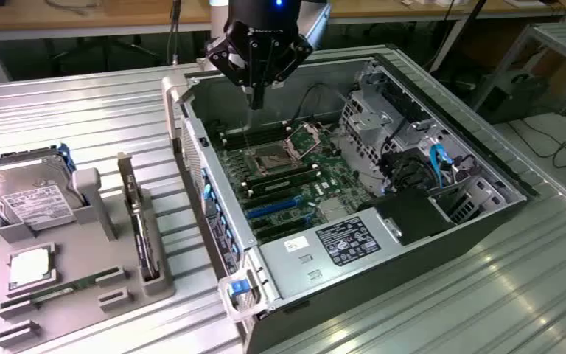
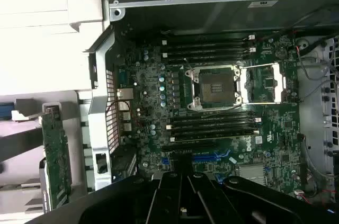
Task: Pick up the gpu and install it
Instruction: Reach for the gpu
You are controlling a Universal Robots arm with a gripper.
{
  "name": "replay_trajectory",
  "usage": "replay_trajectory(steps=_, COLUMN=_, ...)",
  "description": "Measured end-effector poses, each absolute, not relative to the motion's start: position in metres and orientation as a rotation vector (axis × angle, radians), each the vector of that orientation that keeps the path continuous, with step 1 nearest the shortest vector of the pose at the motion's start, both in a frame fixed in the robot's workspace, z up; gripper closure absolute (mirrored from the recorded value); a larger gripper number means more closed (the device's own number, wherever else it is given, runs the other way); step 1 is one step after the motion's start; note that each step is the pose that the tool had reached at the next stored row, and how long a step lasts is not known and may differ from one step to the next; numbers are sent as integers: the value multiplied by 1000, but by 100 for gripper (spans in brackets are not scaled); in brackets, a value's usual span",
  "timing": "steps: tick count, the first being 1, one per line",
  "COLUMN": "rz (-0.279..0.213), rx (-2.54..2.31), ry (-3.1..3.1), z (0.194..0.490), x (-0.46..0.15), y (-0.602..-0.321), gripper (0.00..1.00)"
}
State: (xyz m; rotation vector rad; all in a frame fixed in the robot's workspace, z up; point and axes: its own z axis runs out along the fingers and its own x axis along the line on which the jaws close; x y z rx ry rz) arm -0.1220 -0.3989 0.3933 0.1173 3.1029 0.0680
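The gpu (image 1: 138,221) stands on its thin edge in a grey holder (image 1: 155,284) at the exterior view's left, beside the open computer case (image 1: 480,162). In the wrist view its green circuit-board back (image 2: 55,155) faces the camera, just outside the case wall. My gripper (image 1: 256,102) hangs over the far end of the case, above the motherboard (image 1: 283,177), well away from the gpu. Its fingers (image 2: 175,184) point down, pressed together with nothing between them. The blue expansion slots (image 1: 273,210) lie bare on the board.
On the grey fixture at the exterior view's left are a silver hard drive (image 1: 32,195), a CPU chip (image 1: 29,265) and a narrow green RAM stick (image 1: 62,291). Inside the case are the open CPU socket (image 2: 214,86), drive cages (image 1: 382,118), cables and a power supply (image 1: 347,240).
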Motion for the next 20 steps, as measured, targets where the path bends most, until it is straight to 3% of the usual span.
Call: replay_trajectory(steps=20, rz=68, rx=117, ry=3103, z=393, x=-144, y=-399, gripper=89)
